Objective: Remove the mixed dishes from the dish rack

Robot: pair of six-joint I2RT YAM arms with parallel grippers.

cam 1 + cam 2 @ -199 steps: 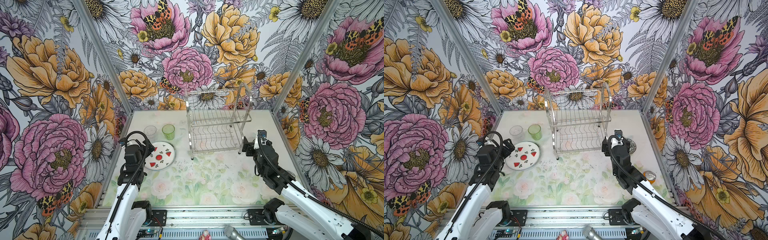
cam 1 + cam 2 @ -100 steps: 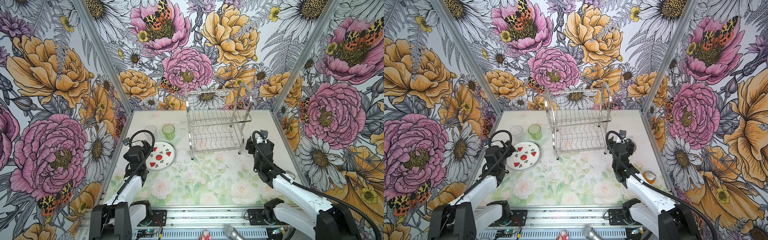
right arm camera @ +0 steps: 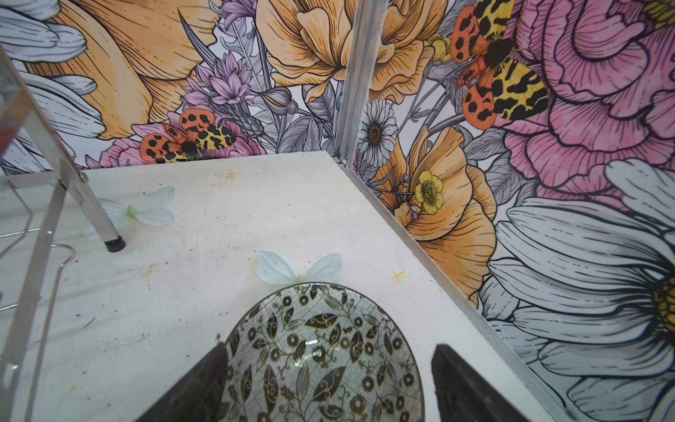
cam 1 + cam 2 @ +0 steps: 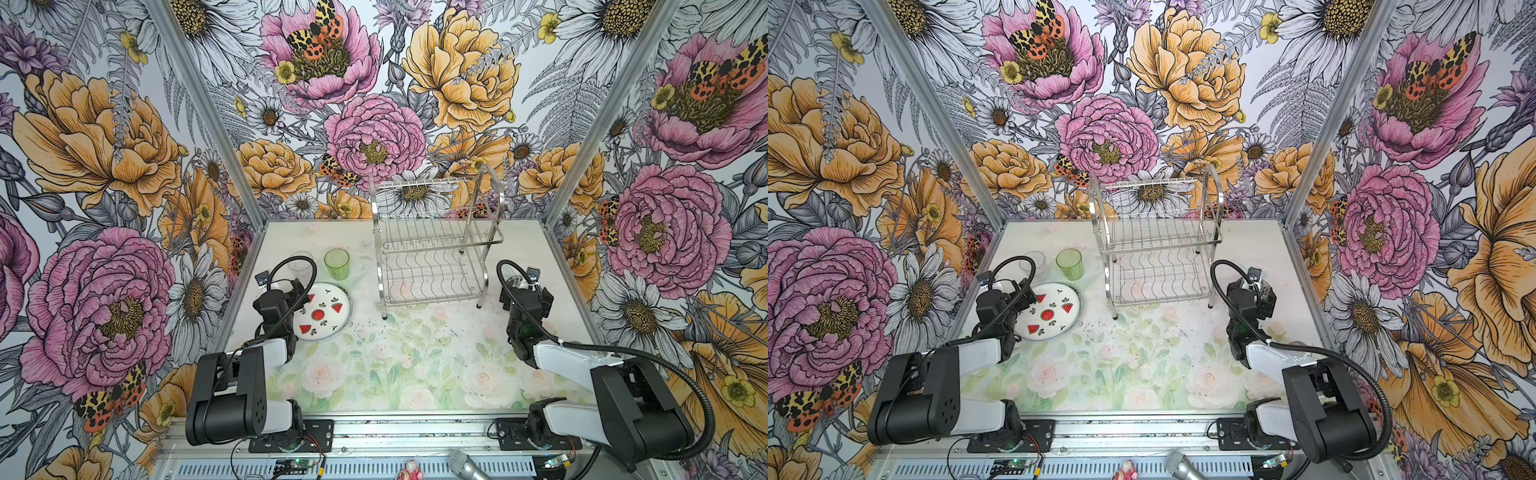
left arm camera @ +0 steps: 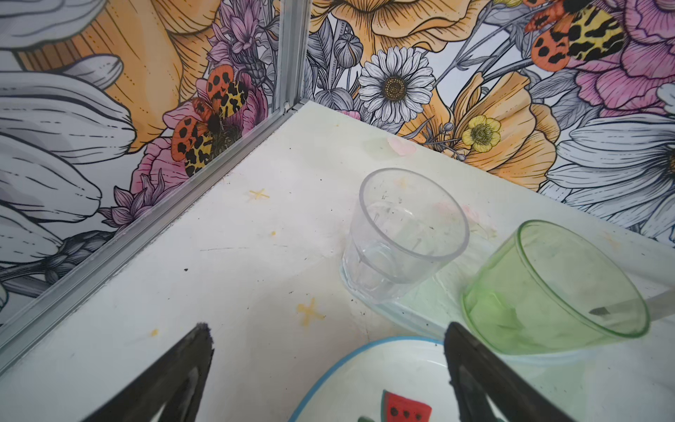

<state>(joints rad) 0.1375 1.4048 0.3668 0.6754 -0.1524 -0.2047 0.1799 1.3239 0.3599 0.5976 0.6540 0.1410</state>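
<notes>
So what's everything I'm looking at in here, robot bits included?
dish rack: one, shiny metal, back centre, nothing on it
watermelon plate: one, white with blue rim, left side
clear cup: one, see-through, behind that plate
green cup: one, beside the clear cup
table print: leaves, pale aqua, under both cups
patterned bowl: one, black and white, right of the rack
microphone: one, grey, front edge
left pincer: one, black, open, by the watermelon plate
right pincer: one, black, open, over the bowl

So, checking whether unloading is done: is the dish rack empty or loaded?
Empty: both tiers of the dish rack show only bare wires in both top views.
</notes>
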